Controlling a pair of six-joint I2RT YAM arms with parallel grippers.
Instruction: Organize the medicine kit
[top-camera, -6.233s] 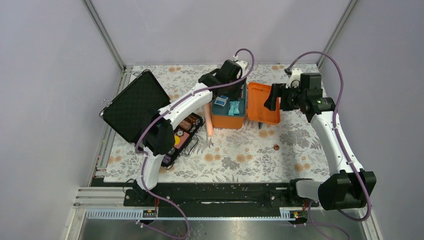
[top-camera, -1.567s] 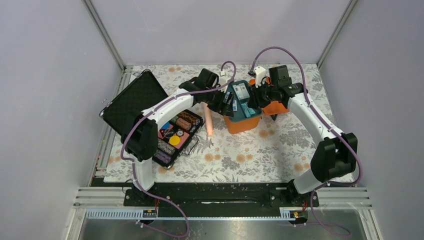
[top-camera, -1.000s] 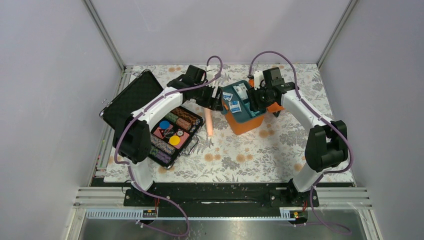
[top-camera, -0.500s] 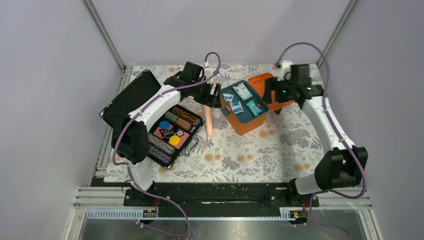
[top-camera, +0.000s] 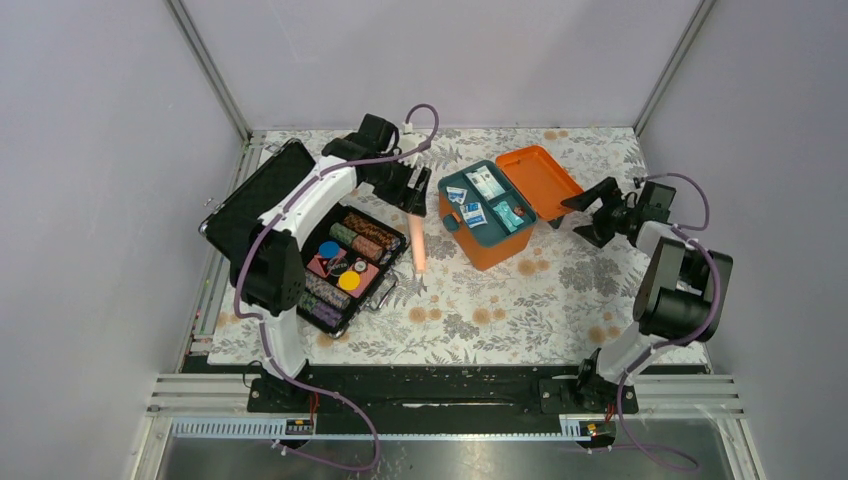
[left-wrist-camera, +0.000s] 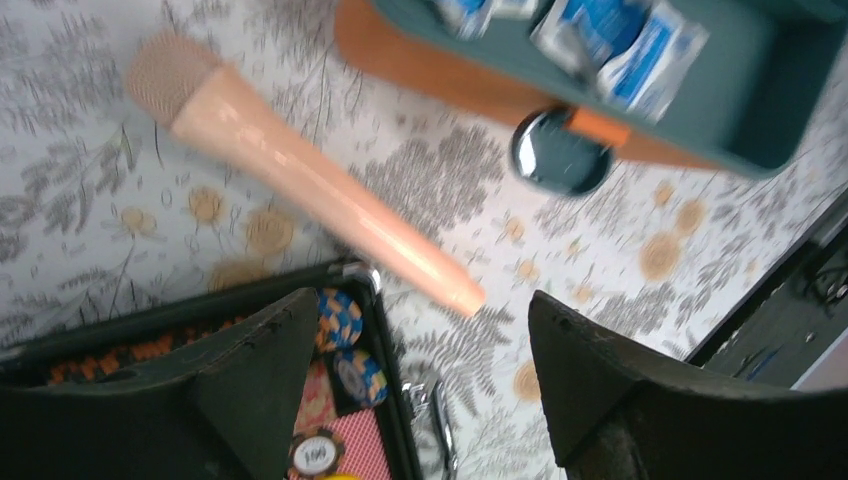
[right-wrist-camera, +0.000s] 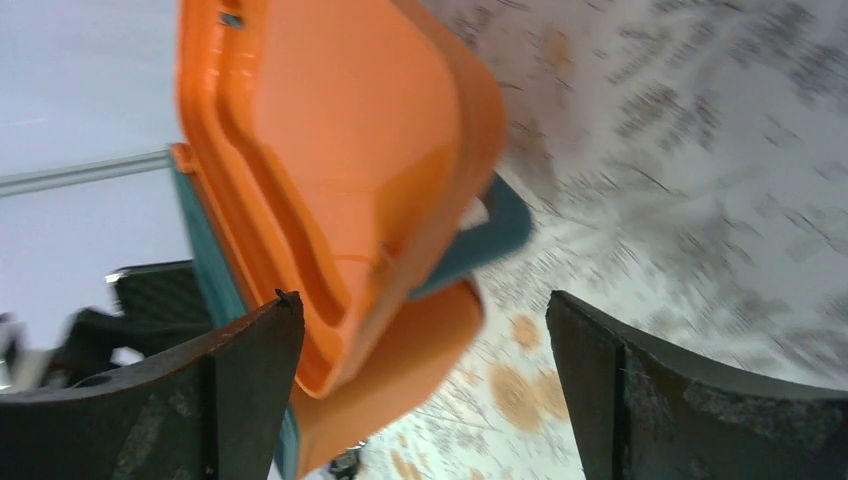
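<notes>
Medicine kit (top-camera: 492, 250): lid (top-camera: 540, 180) folded back, tray (top-camera: 482, 232) exposed for filling; peach tube (top-camera: 420, 245) loose alongside; left tool (top-camera: 410, 190) and right tool (top-camera: 588, 215) spread, empty.

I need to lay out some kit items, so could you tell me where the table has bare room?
The near floral cloth is bare, in front of the medicine kit and right of the chip case. Crowded: the gap between them holds a peach tube, with the left gripper near its far end.

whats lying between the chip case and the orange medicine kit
A peach-coloured stick lies flat between the chip case and the medicine kit, clearest in the top view.
</notes>
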